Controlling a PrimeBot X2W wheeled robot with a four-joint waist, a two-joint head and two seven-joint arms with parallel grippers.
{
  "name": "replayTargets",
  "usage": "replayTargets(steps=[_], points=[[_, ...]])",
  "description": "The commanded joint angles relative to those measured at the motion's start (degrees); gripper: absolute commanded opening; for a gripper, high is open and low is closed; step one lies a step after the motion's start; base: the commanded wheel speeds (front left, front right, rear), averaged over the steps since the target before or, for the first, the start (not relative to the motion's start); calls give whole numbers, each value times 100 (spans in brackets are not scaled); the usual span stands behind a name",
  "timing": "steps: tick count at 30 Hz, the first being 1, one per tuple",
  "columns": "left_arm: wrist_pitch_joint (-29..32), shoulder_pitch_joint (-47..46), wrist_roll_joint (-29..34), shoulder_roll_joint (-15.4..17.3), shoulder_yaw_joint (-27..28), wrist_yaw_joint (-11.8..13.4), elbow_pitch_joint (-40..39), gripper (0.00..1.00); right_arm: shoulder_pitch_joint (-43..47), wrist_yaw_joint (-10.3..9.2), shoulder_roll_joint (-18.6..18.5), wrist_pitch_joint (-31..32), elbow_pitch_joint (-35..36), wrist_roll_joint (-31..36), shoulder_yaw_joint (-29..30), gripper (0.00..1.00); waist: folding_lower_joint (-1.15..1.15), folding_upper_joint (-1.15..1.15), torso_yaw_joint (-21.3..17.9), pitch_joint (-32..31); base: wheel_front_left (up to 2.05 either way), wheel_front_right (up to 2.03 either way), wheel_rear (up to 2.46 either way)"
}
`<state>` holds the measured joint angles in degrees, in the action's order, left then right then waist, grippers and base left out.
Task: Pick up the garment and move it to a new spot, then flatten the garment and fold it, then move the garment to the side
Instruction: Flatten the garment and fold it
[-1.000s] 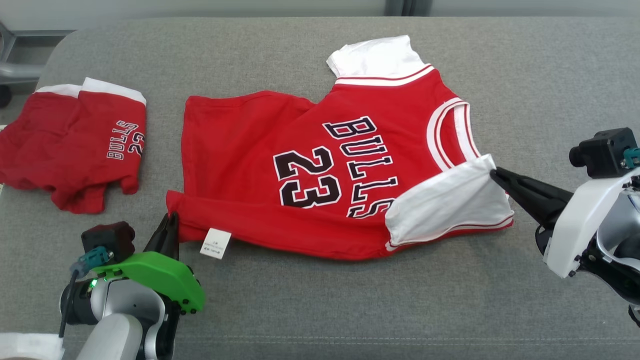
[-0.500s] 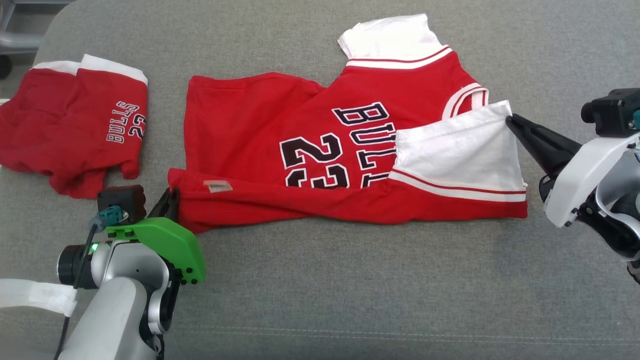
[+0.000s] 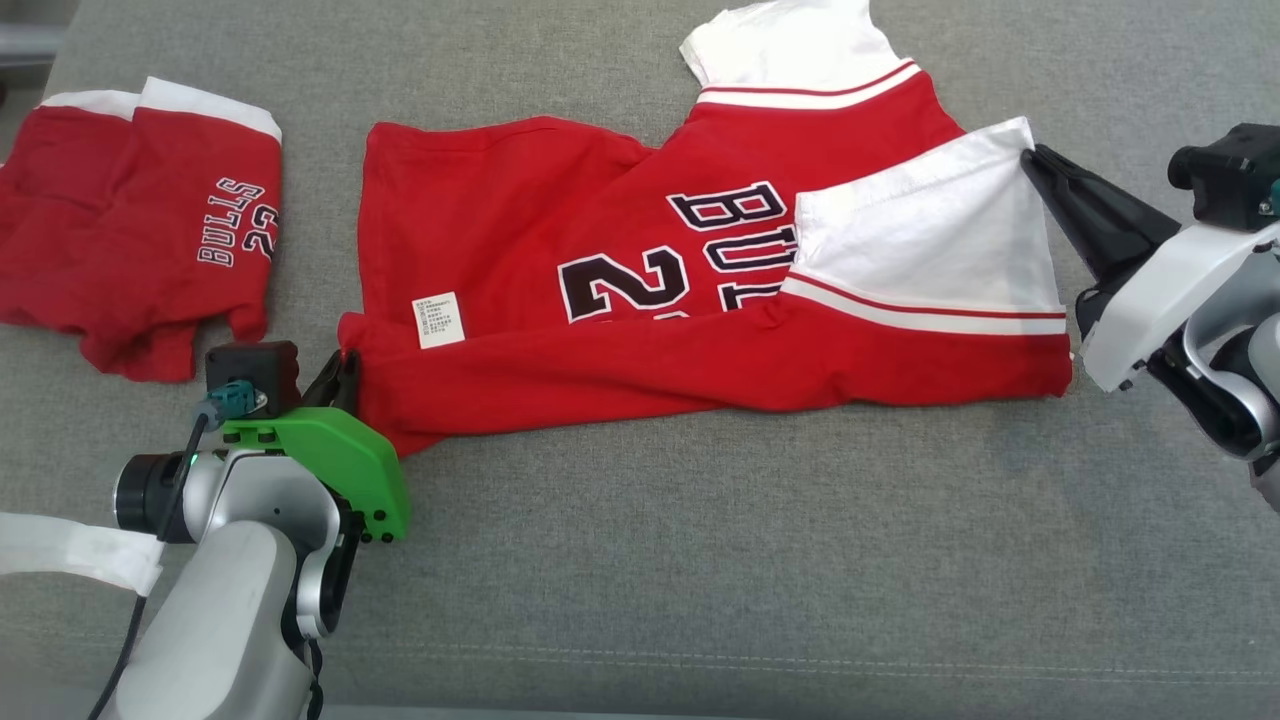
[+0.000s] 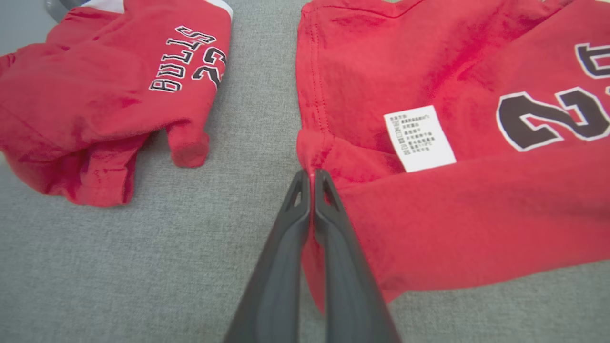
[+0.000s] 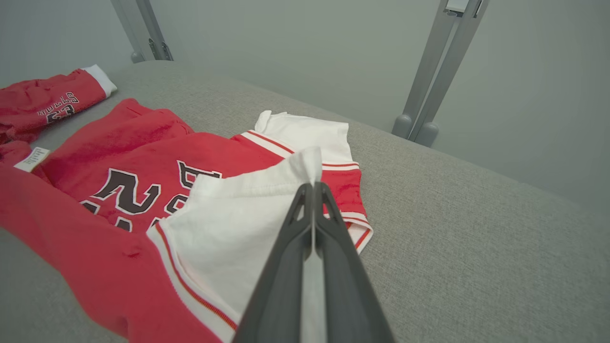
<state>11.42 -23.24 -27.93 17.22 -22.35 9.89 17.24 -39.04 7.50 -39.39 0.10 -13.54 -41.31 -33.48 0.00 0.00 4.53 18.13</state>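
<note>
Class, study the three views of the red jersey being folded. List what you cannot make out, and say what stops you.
- Head view: the print on the jersey is half covered by its folded-over near edge and the white sleeve.
- Left wrist view: the care label has text too small to read.
- Head view: the red shorts are cut off by the left edge.

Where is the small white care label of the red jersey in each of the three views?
Head view: care label left of centre, on the red jersey, up and right of the left claw.
Left wrist view: care label right of centre, up and right of the claw tips.
Right wrist view: care label at the far left edge, mid-height.
Shared landmark: the red shorts, upper left in all three views.
</note>
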Motion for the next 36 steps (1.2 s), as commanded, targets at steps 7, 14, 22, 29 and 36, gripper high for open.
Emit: replayTargets(steps=[7,14,22,29,36], points=[[-114,-293,44,-67,-83,-91,193,0,-586,-2,72,-244,-542,114,-373,0,0,0,47,181,0,0,0],[-245,-490,98,-127,-151,-109,306,46,-923,-2,224,-283,-1155,-115,-646,0,0,0,116,242,0,0,0],[-431,-372,56,-107,-169,-139,380,100,-1086,-2,493,-347,-1857,-194,-495,100,0,0,121,46,0,0,0],[-731,111,183,125,-212,-74,38,100,-649,-2,662,262,-1974,-391,-81,100,0,0,61,-293,0,0,0],[-1045,788,205,159,-217,156,-377,100,200,-2,599,980,-1525,-212,433,100,0,0,-56,-524,0,0,0]])
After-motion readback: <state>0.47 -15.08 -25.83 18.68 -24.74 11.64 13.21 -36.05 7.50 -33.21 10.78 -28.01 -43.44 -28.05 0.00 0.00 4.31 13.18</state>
